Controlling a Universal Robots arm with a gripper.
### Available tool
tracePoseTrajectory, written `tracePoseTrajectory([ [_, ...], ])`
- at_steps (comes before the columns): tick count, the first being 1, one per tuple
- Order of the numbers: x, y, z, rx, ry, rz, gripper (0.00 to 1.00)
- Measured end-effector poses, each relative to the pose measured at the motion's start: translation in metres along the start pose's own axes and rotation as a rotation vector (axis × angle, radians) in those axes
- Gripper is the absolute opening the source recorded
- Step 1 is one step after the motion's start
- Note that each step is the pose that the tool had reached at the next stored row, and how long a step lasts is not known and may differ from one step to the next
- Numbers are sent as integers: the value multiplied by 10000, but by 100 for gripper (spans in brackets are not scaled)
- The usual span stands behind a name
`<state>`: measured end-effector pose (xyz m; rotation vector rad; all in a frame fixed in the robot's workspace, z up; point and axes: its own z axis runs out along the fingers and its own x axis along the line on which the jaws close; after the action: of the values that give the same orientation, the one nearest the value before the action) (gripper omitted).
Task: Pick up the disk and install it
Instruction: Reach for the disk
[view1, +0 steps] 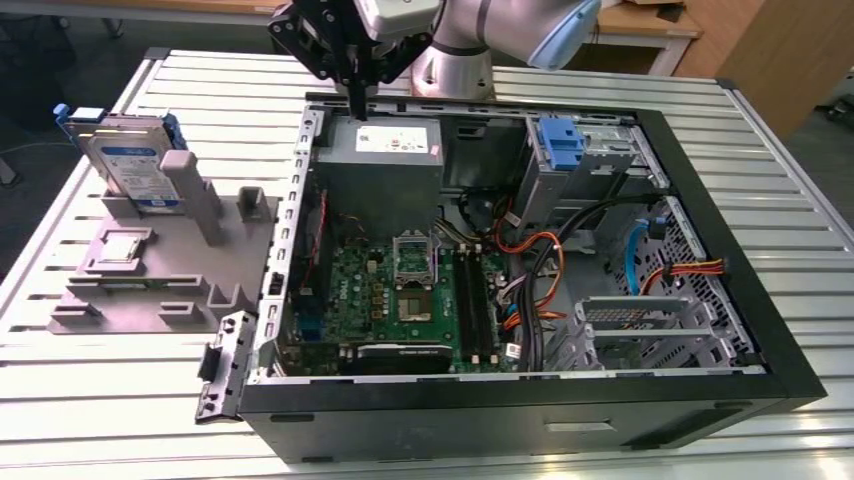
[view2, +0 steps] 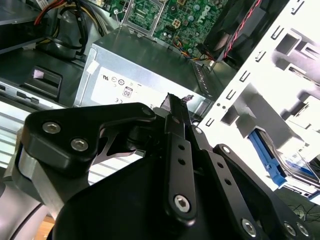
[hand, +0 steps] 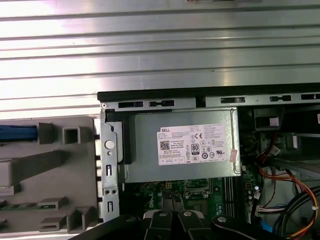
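Hovering over the power supply (view1: 380, 150) at the rear of the case (view1: 534, 420), the fingers (view1: 358, 95) were pressed together and held nothing. The disk (view1: 138, 160) stood upright in a grey holder (view1: 134, 270) on the surface (view1: 80, 400), at the exterior view's left.

Bright room light, strong glare on the slatted table (hand: 160, 45), washed-out white bracket (view2: 295, 55), soft shadows

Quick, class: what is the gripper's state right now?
Gripper: shut, holding nothing, over the power supply; the disk stands in the grey fixture.
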<state>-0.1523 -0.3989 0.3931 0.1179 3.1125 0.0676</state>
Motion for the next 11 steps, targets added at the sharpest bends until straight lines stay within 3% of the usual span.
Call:
tracePoseTrajectory([
  [11, 26, -2, 0, -1, 0, 1, 10],
])
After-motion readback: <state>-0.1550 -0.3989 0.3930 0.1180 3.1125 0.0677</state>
